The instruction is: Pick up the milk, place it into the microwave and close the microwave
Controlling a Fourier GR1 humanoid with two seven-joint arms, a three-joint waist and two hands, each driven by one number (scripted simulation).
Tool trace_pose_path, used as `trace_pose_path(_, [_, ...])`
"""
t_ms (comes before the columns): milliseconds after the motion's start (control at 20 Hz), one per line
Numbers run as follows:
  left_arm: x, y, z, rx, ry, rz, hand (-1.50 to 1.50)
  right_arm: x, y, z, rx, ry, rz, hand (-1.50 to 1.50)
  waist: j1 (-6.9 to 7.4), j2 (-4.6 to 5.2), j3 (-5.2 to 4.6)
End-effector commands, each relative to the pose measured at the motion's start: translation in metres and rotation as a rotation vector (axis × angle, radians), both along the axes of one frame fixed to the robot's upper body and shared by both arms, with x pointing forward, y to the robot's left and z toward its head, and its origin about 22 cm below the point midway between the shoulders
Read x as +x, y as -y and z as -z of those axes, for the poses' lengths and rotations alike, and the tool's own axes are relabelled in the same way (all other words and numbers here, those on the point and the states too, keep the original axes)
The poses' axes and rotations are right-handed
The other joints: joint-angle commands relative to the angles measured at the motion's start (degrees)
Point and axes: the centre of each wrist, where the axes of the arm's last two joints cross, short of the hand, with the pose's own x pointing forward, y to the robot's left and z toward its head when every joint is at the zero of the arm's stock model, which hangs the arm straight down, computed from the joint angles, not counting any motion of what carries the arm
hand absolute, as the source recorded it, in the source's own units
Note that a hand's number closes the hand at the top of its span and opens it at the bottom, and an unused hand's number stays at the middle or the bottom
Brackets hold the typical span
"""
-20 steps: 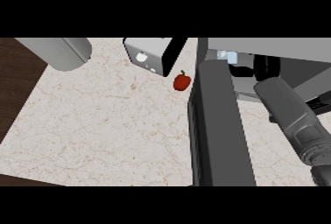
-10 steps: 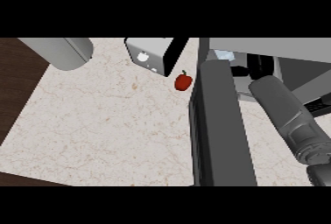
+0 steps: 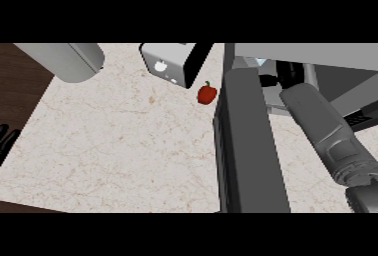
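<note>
Right arm (image 3: 325,132): now reaches farther into the microwave opening than half a second ago; the forearm lies more upright in the view, wrist deeper behind the door.
Right hand (image 3: 289,75): dark shape at the far end of the arm, inside the microwave (image 3: 310,55); whether its fingers are spread or curled, cannot tell.
Milk (image 3: 260,62): a pale blue-white scrap just left of the hand, inside the cavity; touching or apart, cannot tell.
Door (image 3: 247,145): open, edge-on, as before.
Left hand (image 3: 6,142): newly in view at the left edge, only dark fingertips showing, moving in.
Red pepper (image 3: 207,93): unmoved on the counter (image 3: 118,145), near the toaster (image 3: 170,62).
Meaning: placing looks nearly done; release, withdrawal and door closing remain.
</note>
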Motion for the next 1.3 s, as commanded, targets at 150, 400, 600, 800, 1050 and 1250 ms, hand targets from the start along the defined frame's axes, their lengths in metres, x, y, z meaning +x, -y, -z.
trace_pose_path(150, [0.01, 0.009, 0.004, 0.012, -0.008, 0.099, -1.5, -0.01, -0.003, 0.022, 0.206, -0.041, -0.127, -1.5, -2.02, -0.82, 0.01])
trace_pose_path(400, [0.009, 0.025, 0.012, -0.02, -0.002, 0.15, -1.5, -0.018, 0.001, 0.036, 0.347, -0.091, -0.189, -1.5, -2.4, -1.38, -0.07])
trace_pose_path(600, [0.01, 0.038, 0.015, -0.012, -0.02, 0.186, -1.5, -0.027, 0.024, 0.047, 0.44, -0.142, -0.213, -1.5, -3.84, -2.16, -0.14])
trace_pose_path(800, [0.02, 0.045, 0.014, -0.022, -0.004, 0.215, 1.5, -0.042, 0.012, 0.073, 0.562, -0.2, -0.292, -1.5, -4.84, -2.58, -0.19])
trace_pose_path(1050, [0.024, 0.069, 0.013, -0.023, -0.064, 0.264, 1.5, -0.064, 0.023, 0.101, 0.662, -0.265, -0.398, -1.5, -6.51, -3.34, -0.25])
trace_pose_path(1250, [0.024, 0.074, 0.027, -0.042, -0.102, 0.294, 1.5, -0.081, 0.032, 0.119, 0.693, -0.257, -0.394, -1.5, -7.51, -3.83, -0.34])
